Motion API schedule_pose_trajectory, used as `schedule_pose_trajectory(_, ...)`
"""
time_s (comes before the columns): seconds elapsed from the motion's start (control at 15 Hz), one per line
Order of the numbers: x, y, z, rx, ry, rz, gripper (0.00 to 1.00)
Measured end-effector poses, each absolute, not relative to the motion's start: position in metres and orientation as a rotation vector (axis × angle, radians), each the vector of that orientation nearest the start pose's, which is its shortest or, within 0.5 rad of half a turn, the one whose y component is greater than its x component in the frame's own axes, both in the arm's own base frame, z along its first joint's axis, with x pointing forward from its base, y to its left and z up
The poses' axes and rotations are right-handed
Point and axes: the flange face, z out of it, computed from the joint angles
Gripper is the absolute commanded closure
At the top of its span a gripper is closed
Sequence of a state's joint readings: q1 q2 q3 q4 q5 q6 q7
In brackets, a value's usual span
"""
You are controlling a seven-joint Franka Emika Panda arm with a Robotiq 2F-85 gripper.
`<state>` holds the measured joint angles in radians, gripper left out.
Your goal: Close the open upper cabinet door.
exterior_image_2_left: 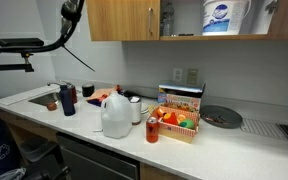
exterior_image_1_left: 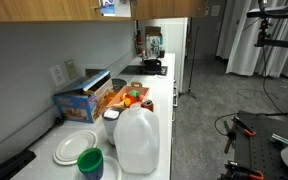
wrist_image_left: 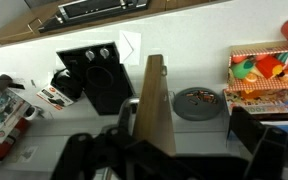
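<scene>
The upper cabinet door (wrist_image_left: 156, 100) is a light-brown wooden panel. In the wrist view it stands open and I see it edge-on, high above the countertop. My gripper (wrist_image_left: 172, 162) is open. Its dark fingers fill the bottom of that view on either side of the door's near edge, and I cannot tell whether they touch it. In both exterior views the open door (exterior_image_1_left: 136, 8) (exterior_image_2_left: 280, 18) shows beside the open compartment, which holds a white and blue tub (exterior_image_2_left: 225, 15). The gripper itself is not clearly seen in either exterior view.
On the white countertop (exterior_image_2_left: 94, 128) below are an orange box of toy food (exterior_image_2_left: 177, 118), a dark plate (wrist_image_left: 197, 102), a milk jug (exterior_image_1_left: 138, 140), a black cooktop (wrist_image_left: 99, 75) and a sink (exterior_image_2_left: 39, 97). A closed cabinet door (exterior_image_2_left: 124, 18) hangs beside the open compartment.
</scene>
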<state>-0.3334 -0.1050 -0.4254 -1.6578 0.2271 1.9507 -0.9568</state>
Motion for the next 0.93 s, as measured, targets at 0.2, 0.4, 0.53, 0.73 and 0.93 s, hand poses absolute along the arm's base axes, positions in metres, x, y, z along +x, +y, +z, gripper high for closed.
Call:
schedule_pose_trajectory(0.2,0.398,-0.37,0.679,-3.136,-0.285,-0.73,0.0)
schedule_pose_trajectory(0.4,0.392,-0.356,0.679,-3.108,-0.323,-0.735,0.0)
schedule_pose_trajectory(0.53,0.389,-0.347,0.68,-3.092,-0.343,-0.741,0.0)
schedule_pose_trajectory(0.73,0.386,-0.334,0.681,-3.062,-0.372,-0.764,0.0)
schedule_pose_trajectory(0.93,0.383,-0.321,0.683,-3.024,-0.4,-0.779,0.0)
